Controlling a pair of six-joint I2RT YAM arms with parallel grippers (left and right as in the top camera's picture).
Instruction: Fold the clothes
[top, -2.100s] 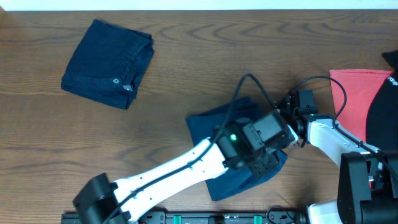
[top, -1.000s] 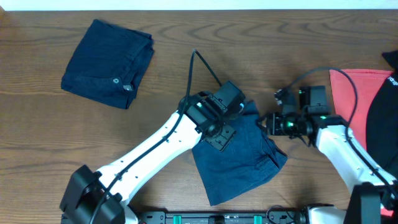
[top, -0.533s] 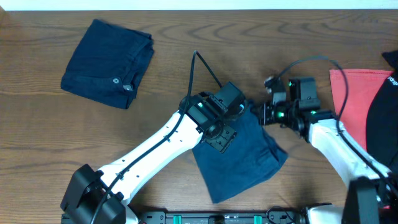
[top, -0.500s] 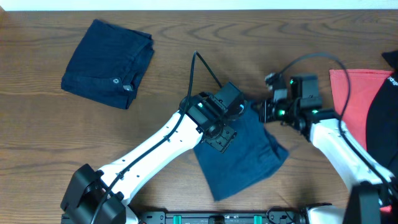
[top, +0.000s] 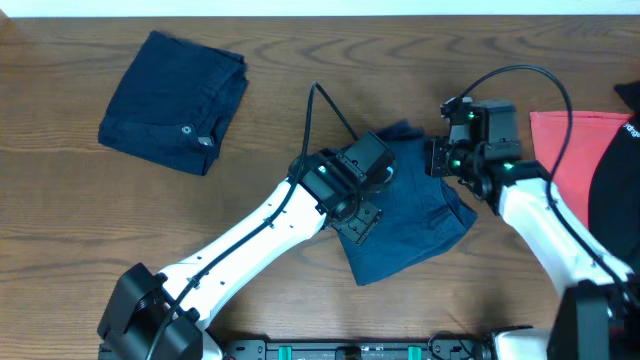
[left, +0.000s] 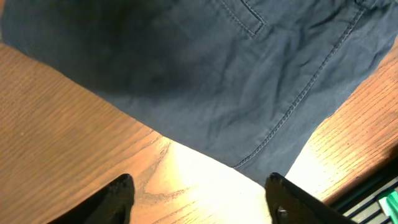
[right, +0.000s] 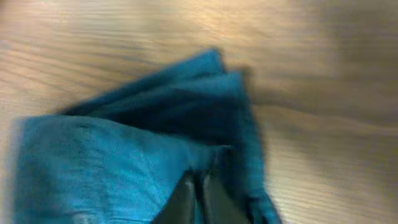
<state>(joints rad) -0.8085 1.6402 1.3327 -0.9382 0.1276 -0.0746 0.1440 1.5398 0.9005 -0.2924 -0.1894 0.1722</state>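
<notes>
Two pieces of dark navy denim clothes lie on the wooden table. One is a folded bundle (top: 172, 102) at the far left, showing a small silver button. The other, a loosely spread garment (top: 415, 225) (left: 205, 68) (right: 106, 162), lies in the middle. My right gripper (top: 441, 160) (right: 200, 198) is shut on that garment's far right edge, with blue fabric pinched between its dark fingers. My left gripper (top: 360, 222) (left: 202, 199) hovers open over bare wood at the garment's near left edge and holds nothing.
A red cloth (top: 570, 150) and a black object (top: 622, 170) lie at the right edge. A black rail (top: 380, 350) runs along the table's front. The white back edge of the table (top: 300, 8) is at the top.
My right gripper closed on the garment's edge and pulled it away from the front and to the right; the garment slid with it. The left arm moved to the left and down, and its gripper opened wide.
</notes>
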